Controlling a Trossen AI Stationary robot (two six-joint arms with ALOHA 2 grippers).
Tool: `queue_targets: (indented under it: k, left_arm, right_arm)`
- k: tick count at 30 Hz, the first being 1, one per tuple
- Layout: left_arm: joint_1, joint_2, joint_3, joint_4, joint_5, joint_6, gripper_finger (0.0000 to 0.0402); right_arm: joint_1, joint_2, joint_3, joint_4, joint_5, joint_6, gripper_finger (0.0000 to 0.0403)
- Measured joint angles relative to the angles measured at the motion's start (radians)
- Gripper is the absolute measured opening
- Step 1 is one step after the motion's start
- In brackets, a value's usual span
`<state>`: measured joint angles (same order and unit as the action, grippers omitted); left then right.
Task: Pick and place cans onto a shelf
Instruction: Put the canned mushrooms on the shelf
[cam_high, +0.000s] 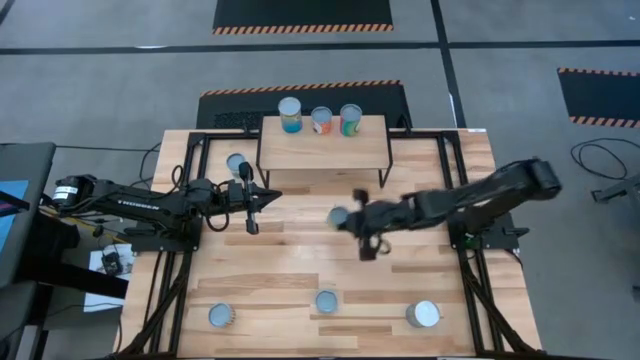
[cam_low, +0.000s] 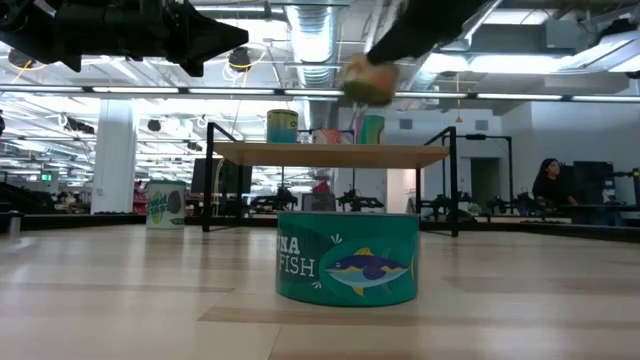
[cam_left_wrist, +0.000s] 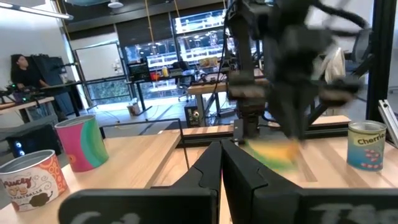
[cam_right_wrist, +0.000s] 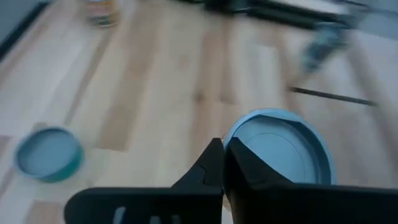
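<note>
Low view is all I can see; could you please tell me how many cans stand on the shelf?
Observer: Three cans stand on the shelf.
Operator: Which arm carries the blurred can?
Observer: The right hand, shut on that lifted can, in front of the shelf.
Operator: How many wait on the table?
Observer: Four: one loose can beside the shelf, three far cans along the opposite edge.
</note>
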<state>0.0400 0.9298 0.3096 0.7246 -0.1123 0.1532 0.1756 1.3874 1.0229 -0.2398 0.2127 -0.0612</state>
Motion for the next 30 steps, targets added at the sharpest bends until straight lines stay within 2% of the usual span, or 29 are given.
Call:
queue_targets:
  k: [3,7,13,16,21,30]
  left_arm:
    - [0.000,0.000,0.000,0.000,0.000,0.000,0.0002]
    - [0.000,0.000,0.000,0.003,0.000,0.000,0.0002]
    - [0.000,0.000,0.000,0.010,-0.002,-0.001,0.0002]
    - [0.000,0.000,0.000,0.010,-0.005,0.000,0.0002]
    - [0.001,0.000,0.000,0.008,-0.007,0.003,0.0002]
    - [0.001,0.000,0.000,0.005,-0.005,0.003,0.0002]
  right_arm:
    - [-0.088,-0.113,0.001,-0.083,0.046,-0.019,0.0020]
    - [-0.286,-0.187,0.001,-0.147,0.046,-0.051,0.0012]
    - [-0.597,-0.163,0.019,-0.183,-0.104,-0.099,0.0012]
    - [-0.698,-0.101,0.058,-0.219,-0.145,-0.101,0.0012]
    - [-0.772,0.004,0.125,-0.235,-0.182,-0.106,0.0012]
    - [-0.792,0.109,0.199,-0.260,-0.169,-0.108,0.0013]
